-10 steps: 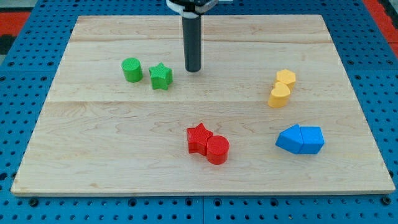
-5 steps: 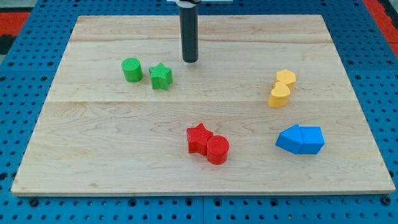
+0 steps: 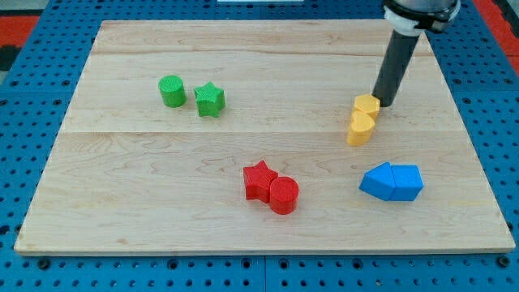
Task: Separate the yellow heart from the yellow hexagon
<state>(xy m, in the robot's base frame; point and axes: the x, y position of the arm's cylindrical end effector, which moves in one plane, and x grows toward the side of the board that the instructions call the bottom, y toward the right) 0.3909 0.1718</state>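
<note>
Since the earlier frames my tip [image 3: 385,104] had crossed from beside the green star to the view's right, and the yellow hexagon [image 3: 366,105] with the yellow heart [image 3: 361,128] had shifted slightly toward the view's left. Tip: set against the hexagon's right side, touching or just beside it; rod leaning up toward the view's top right. No jaws were fitted, only the rod, so there was no open or closed state to record. Yellow hexagon and yellow heart: touching, hexagon above, heart just below it, in the right half of the wooden bench [image 3: 162,186], well in from its right edge. Blue pair [image 3: 392,182]: two blocks touching, below the heart, apart from it, near the right edge. Red star [image 3: 259,180] and red cylinder [image 3: 284,195]: touching, lower centre. Green cylinder [image 3: 171,91] and green star [image 3: 209,100]: just beside each other, upper left. Open room: bare board lay to the left of the yellow pair and along the bottom edge.
</note>
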